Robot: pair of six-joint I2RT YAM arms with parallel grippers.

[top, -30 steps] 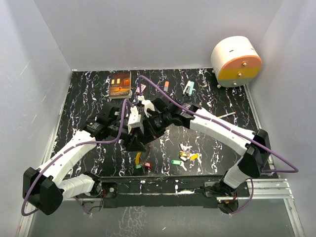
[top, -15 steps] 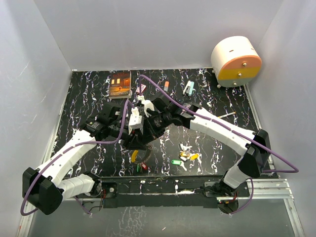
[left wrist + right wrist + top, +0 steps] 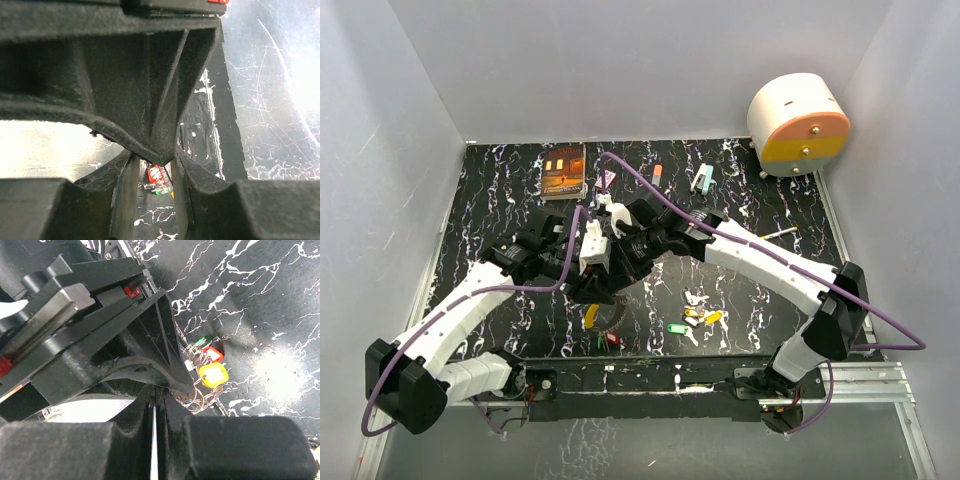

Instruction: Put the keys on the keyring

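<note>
Black plastic fills both wrist views as the two arms meet nose to nose over the middle of the table [image 3: 490, 200]. The right gripper [image 3: 154, 412] has its fingers pressed almost together, with only a pale sliver between them; we cannot tell what, if anything, is pinched there. The left gripper [image 3: 153, 161] shows a narrow gap between its fingers, and we cannot tell whether it grips anything.

Just beside the left gripper's tip sits the keyring [image 3: 196, 399], a tangle of thin silvery wire loops. A yellow key [image 3: 213, 375], a red key [image 3: 212, 354] and a green key [image 3: 200, 341] are bunched against it; whether each is threaded we cannot say. More loose keys [image 3: 700, 315] lie on the marbled surface to the right, near the bunch but apart from it.

We judge the step in hand to be working a key along the wire. To do it well, we would hold the ring steady with one gripper and feed slowly with the other, so the springy wire does not slip free.
</note>
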